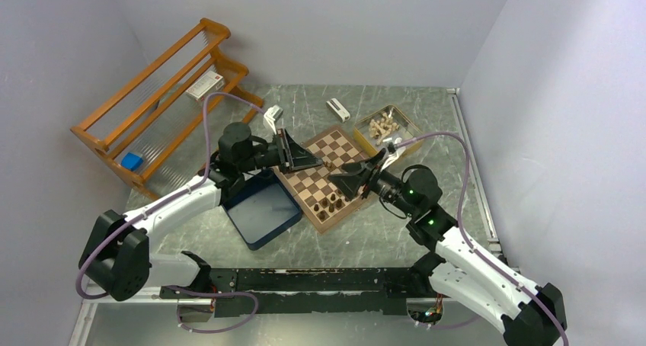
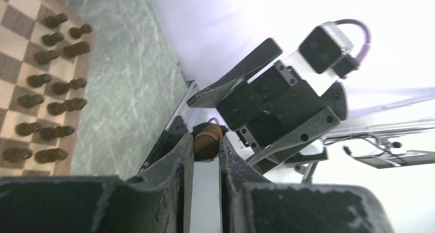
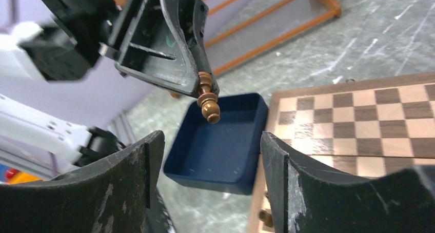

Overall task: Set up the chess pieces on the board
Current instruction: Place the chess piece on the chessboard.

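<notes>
— Reaching where?
— Both arms meet over the board (image 1: 335, 144). There the left gripper (image 2: 206, 143) clamps a dark chess piece (image 3: 208, 102); the right gripper (image 3: 210, 140) holds its jaws apart. The blue box (image 1: 263, 209) sits at eight o'clock, and a tray (image 1: 412, 120) of pale pieces (image 1: 383, 125) at one.

Mid-frame in the top view, the 2 arms are reaching toward each other. The left gripper (image 1: 314, 161) is pinching a chess piece (image 3: 208, 102); the right gripper (image 1: 343, 174) is facing it, jaws standing wide apart.

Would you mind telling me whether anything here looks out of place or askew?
The dark chess piece held in the left gripper hangs tilted, its round head pointing sideways rather than upright.
</notes>
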`<move>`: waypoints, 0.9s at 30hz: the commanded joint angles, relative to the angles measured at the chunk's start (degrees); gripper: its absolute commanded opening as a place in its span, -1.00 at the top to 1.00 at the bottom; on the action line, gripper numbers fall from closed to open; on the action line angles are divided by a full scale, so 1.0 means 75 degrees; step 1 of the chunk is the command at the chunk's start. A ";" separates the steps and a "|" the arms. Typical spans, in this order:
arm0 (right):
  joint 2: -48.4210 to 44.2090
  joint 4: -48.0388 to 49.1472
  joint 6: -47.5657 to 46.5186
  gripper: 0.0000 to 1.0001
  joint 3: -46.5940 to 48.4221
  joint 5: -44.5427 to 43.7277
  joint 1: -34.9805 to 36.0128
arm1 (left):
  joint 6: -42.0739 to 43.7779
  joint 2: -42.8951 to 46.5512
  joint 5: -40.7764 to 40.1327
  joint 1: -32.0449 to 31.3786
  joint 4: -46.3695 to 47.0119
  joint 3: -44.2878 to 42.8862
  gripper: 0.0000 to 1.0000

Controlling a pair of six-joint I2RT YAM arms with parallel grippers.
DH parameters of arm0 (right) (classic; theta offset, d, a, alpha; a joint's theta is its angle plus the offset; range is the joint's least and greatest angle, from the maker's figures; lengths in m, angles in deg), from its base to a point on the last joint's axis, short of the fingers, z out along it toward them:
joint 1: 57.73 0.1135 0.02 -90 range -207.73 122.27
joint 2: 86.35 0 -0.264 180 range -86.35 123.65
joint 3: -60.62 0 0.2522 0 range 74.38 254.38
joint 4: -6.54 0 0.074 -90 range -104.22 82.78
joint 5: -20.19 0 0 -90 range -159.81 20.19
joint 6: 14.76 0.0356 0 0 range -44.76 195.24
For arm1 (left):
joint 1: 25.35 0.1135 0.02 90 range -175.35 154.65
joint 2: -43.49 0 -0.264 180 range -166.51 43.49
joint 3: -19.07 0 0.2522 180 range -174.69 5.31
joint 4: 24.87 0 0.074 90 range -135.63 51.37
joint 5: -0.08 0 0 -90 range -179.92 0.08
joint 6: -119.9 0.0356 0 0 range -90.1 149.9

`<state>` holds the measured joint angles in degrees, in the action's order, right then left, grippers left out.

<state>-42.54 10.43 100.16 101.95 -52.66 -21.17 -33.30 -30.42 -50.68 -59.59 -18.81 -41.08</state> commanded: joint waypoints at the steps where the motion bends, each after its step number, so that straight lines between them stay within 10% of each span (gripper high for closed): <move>1: -0.0118 0.1480 0.2348 -0.44 -0.0168 0.0077 -0.0187 | -0.1536 0.0173 0.0003 0.0135 0.2372 0.0414 0.82; 14: 0.0475 0.2979 0.4815 0.28 -0.0346 0.0141 -0.0321 | -0.2296 0.0093 0.0266 0.0137 0.3556 0.0725 0.83; 27: 0.0774 0.3193 0.4828 0.37 -0.0176 0.0385 -0.0333 | -0.2303 0.0025 0.0181 0.0126 0.3552 0.0670 0.83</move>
<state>-38.00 31.61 135.31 99.98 -50.48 -23.25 -50.52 -30.11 -49.98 -58.81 4.97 -35.49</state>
